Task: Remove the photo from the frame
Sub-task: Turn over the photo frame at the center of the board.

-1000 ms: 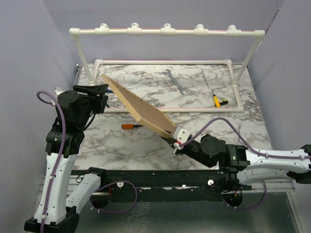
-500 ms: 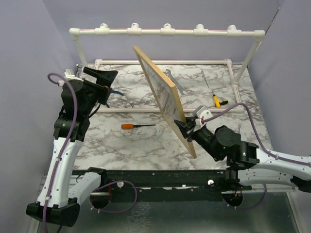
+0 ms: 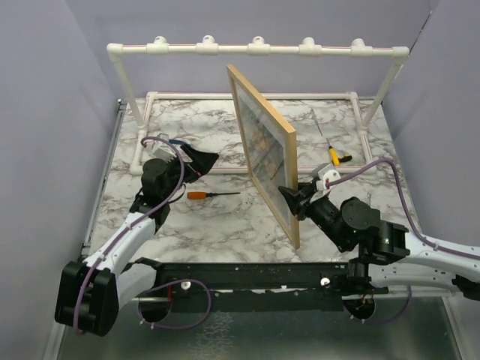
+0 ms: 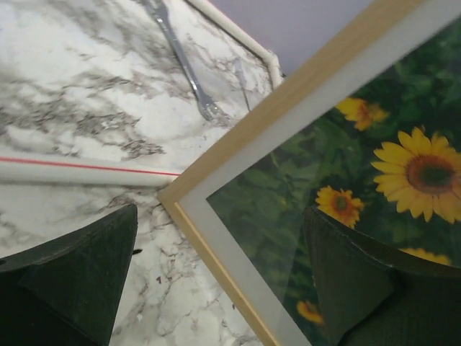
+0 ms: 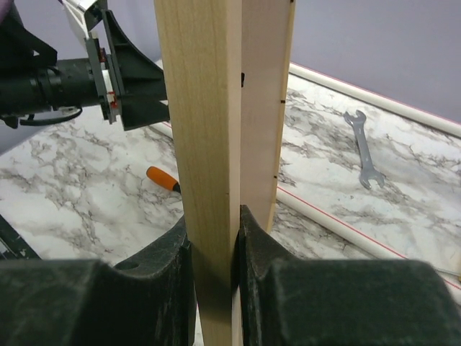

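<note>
The frame (image 3: 260, 142), pinched upright by the right gripper (image 3: 291, 201), should be held steady; the left gripper (image 3: 201, 160) is wide open, empty.

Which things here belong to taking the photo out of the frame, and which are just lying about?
Job in hand: frame; photo; right gripper, clamped on the frame's edge; left gripper, open, facing the photo.
Lying about: orange screwdriver; wrench; yellow screwdriver; pipe rack.

The left arm (image 3: 124, 236) and right arm (image 3: 436, 259) are white-shelled with black joints and lilac cables (image 3: 386, 163).
</note>
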